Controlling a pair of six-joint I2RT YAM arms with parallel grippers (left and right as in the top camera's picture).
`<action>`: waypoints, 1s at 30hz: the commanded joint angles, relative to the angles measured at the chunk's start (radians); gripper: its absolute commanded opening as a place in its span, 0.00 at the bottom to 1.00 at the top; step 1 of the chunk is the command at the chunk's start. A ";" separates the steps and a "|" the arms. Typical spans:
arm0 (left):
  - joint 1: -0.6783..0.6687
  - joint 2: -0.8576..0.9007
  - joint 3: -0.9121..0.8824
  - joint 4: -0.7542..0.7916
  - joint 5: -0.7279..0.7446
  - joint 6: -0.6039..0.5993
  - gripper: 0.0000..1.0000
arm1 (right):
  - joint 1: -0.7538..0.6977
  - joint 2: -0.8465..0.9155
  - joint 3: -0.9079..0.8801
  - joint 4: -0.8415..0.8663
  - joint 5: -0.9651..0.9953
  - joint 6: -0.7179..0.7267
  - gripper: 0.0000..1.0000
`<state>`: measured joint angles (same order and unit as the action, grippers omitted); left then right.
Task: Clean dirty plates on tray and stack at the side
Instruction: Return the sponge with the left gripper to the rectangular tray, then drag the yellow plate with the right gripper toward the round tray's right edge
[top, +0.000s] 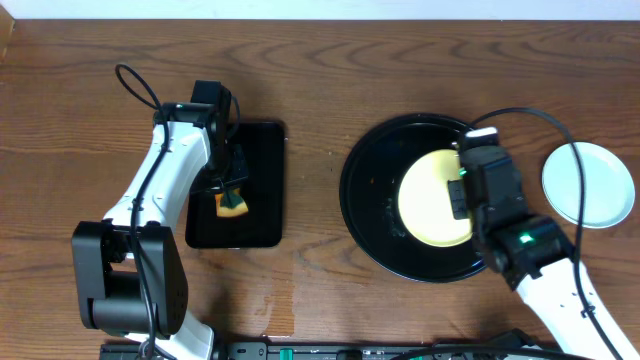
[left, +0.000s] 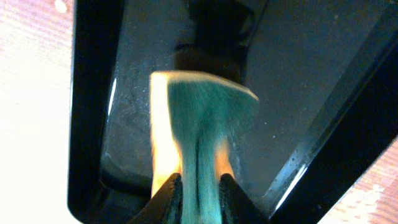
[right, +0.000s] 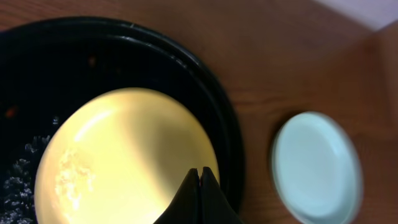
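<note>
One pale yellow round plate (top: 425, 200) sits in the round glossy black tray (top: 368, 232), right gripper (right: 199, 177) fingers pressed together over it; left gripper (left: 199, 186) squeezes a green-yellow sponge (left: 205, 112)

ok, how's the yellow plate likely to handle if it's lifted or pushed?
The yellow plate looks stiff and shallow, so it probably won't flex or roll lying flat. Its surface is glossy with a wet-looking patch, and the round black tray shows droplets, so it may slide if pushed. Pinched at one rim edge, it would likely tilt.
</note>
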<state>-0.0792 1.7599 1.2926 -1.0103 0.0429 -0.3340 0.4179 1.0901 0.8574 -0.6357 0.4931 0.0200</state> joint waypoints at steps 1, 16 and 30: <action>0.004 0.002 0.001 -0.001 -0.002 0.016 0.27 | 0.113 -0.009 0.018 -0.004 0.251 -0.071 0.01; 0.004 0.002 0.001 -0.001 -0.002 0.016 0.80 | -0.128 0.035 0.018 -0.038 -0.221 0.167 0.17; 0.004 0.002 0.001 -0.001 -0.002 0.016 0.82 | -0.594 0.290 0.018 -0.035 -0.578 0.166 0.24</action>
<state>-0.0792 1.7599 1.2922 -1.0092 0.0467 -0.3172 -0.1539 1.3365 0.8581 -0.6697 -0.0048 0.1726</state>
